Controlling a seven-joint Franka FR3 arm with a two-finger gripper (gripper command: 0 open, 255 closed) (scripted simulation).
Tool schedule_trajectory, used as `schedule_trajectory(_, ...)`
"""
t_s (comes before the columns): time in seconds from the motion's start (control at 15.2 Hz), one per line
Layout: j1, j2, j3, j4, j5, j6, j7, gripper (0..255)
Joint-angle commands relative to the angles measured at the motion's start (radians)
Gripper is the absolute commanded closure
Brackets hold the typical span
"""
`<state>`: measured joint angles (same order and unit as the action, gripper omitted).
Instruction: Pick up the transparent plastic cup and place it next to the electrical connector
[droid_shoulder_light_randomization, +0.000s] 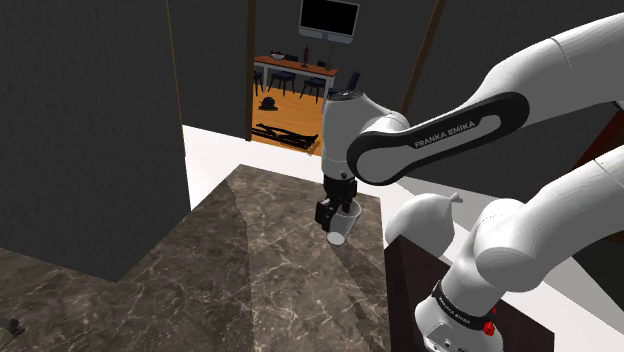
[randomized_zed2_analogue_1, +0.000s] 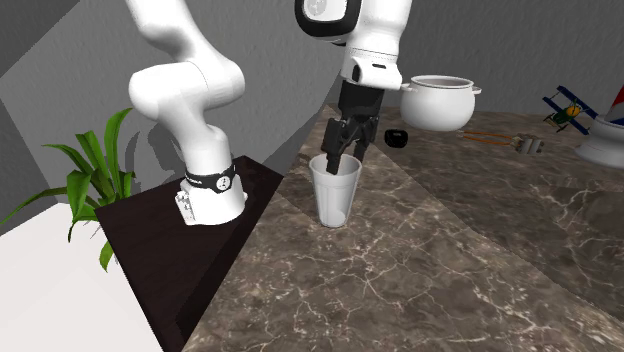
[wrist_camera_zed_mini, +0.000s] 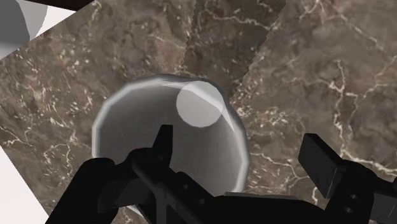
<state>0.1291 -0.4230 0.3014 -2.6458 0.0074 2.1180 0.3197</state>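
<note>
- We log the gripper (randomized_zed2_analogue_1: 343, 155) as open: its 2 black fingers stand apart over the cup's rim
- Wrist view: 1 finger (wrist_camera_zed_mini: 163, 144) hangs inside the mouth of the cup (wrist_camera_zed_mini: 146, 121); the other sits outside the wall with a clear gap to it, so we see no clasp
- The cup (randomized_zed2_analogue_1: 335, 192) reads pale grey-white, upright, mouth up, resting on the brown veined counter (randomized_zed2_analogue_1: 420, 270)
- Cup position: near the counter's edge that borders the dark stand (randomized_zed2_analogue_1: 150, 255), well away from the far edge
- Shoulder view: gripper (droid_shoulder_light_randomization: 338, 208) points straight down, cup (droid_shoulder_light_randomization: 342, 232) directly beneath it
- Along the counter's far edge we note 1 white pot (randomized_zed2_analogue_1: 440, 101), 1 small black item (randomized_zed2_analogue_1: 396, 137), 1 small grey piece (randomized_zed2_analogue_1: 527, 145) and 1 toy plane (randomized_zed2_analogue_1: 567, 108), all well apart from the cup
- A green plant (randomized_zed2_analogue_1: 90, 180) stands beside the stand, off the counter
</note>
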Motion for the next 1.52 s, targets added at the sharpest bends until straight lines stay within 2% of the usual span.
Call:
schedule_trajectory(0.0,0.000,0.000,0.000,0.000,0.000,0.000,0.000,0)
schedule_trajectory(0.07,0.000,0.000,0.000,0.000,0.000,0.000,0.000,0)
schedule_trajectory(0.13,0.000,0.000,0.000,0.000,0.000,0.000,0.000,255)
schedule_trajectory(0.73,0.000,0.000,0.000,0.000,0.000,0.000,0.000,255)
schedule_trajectory(1.45,0.006,-0.078,-0.021,0.095,0.008,-0.170,-0.026,255)
